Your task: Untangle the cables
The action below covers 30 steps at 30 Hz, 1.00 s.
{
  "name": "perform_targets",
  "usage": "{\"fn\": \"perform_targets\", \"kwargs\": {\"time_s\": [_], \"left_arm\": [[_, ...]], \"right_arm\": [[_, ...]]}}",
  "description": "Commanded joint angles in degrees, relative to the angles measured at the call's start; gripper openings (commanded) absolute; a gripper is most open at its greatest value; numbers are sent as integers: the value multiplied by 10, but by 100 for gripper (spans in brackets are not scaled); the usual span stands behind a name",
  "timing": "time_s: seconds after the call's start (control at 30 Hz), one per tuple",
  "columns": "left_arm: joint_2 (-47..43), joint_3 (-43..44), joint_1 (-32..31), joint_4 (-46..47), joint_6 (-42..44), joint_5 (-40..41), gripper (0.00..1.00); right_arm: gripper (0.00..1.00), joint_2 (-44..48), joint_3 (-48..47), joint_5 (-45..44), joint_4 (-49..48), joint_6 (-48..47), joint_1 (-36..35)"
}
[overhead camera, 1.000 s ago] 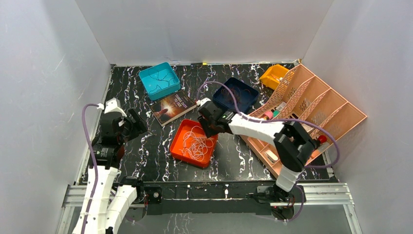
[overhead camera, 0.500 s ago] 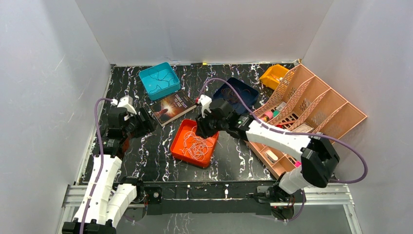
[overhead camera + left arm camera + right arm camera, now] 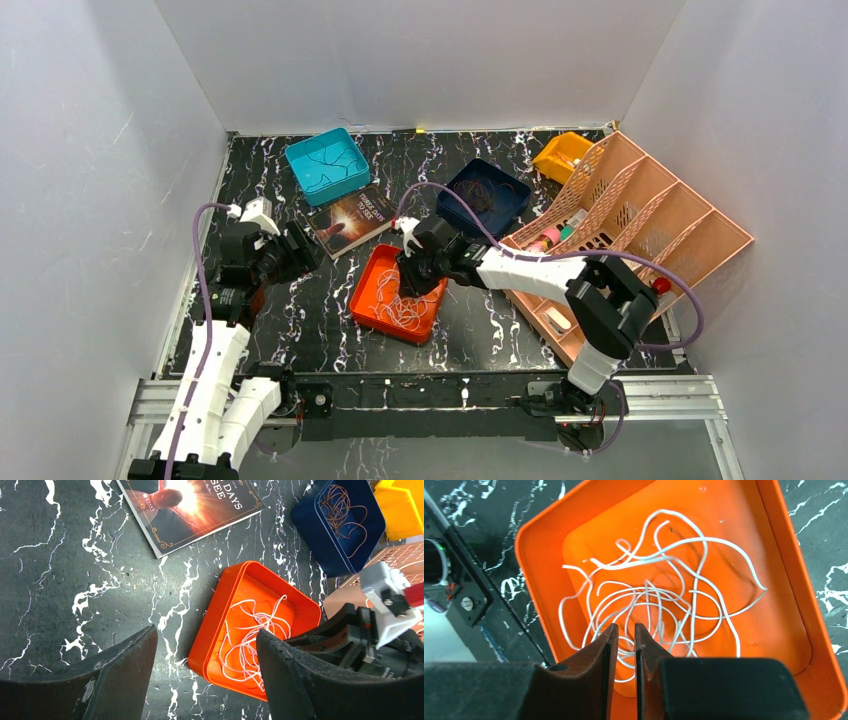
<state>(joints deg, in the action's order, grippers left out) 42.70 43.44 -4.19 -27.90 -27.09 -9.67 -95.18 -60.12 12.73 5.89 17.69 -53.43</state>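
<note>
The right claw (image 3: 625, 630) covers some white cables (image 3: 649, 591) with its tips. Whether one is pinched between them is hidden.

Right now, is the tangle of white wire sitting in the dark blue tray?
No, the white wire lies in the orange tray.

This is a robotics lab test cell. Plain white walls (image 3: 400, 60) box in a black marbled table (image 3: 300, 320), and two arms (image 3: 530, 272) are bolted to an aluminium rail (image 3: 440, 392) at its near edge. Staged props sit within reach: coloured trays (image 3: 298, 152), loose cables (image 3: 403, 303), a book (image 3: 350, 220) and a pink organiser (image 3: 690, 225).
</note>
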Motion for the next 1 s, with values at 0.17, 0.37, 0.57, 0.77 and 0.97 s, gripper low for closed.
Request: {"fn": "perform_targets", "kwargs": {"time_s": [0.17, 0.37, 0.57, 0.77, 0.97], "left_arm": [[-2, -15, 0, 14, -11, 5, 73], [3, -20, 1, 26, -12, 12, 74], [6, -19, 1, 38, -7, 23, 76], [6, -21, 1, 42, 4, 39, 77], [7, -18, 1, 39, 15, 54, 78]], "right_arm": [[25, -17, -24, -58, 36, -15, -3], [33, 76, 7, -86, 10, -29, -4], [40, 159, 37, -49, 22, -59, -8], [41, 207, 70, -56, 46, -59, -79], [41, 229, 109, -35, 46, -32, -142]]}}
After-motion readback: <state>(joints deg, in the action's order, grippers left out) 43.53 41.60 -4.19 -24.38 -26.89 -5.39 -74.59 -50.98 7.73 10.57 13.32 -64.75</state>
